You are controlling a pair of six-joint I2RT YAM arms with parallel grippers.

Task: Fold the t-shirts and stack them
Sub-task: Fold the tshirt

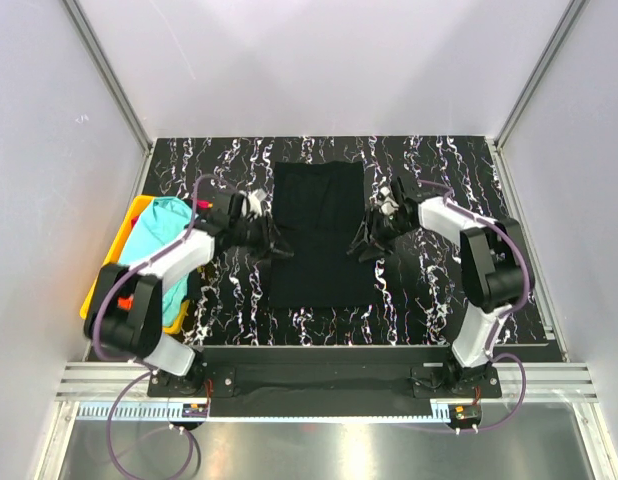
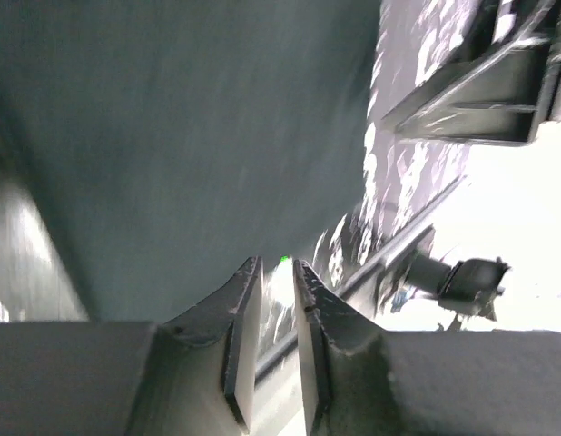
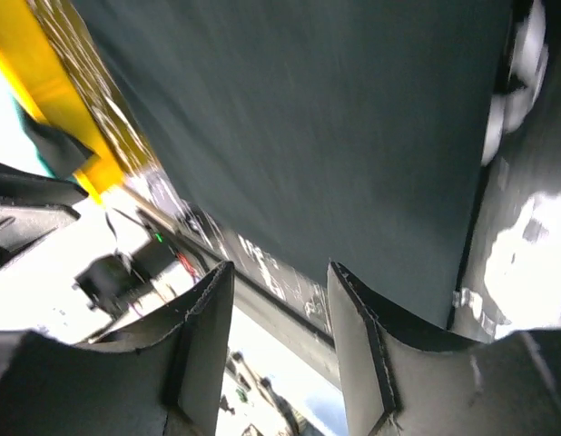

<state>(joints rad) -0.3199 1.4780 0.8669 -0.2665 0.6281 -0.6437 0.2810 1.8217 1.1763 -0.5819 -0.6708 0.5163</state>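
The big black cloth t-shirt (image 1: pixel 319 235) lies flat on the marbled black tabletop (image 1: pixel 439 290) (right in the middle). The left fingers (image 2: pixel 242 350) stand a little apart, the right fingers (image 3: pixel 203 354) spread wider, both empty.

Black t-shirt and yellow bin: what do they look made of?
Black t-shirt: soft matte cloth, probably a cotton knit. It lies flat with no shine. Yellow bin: looks like rigid moulded plastic, with a straight rim and a uniform bright colour.
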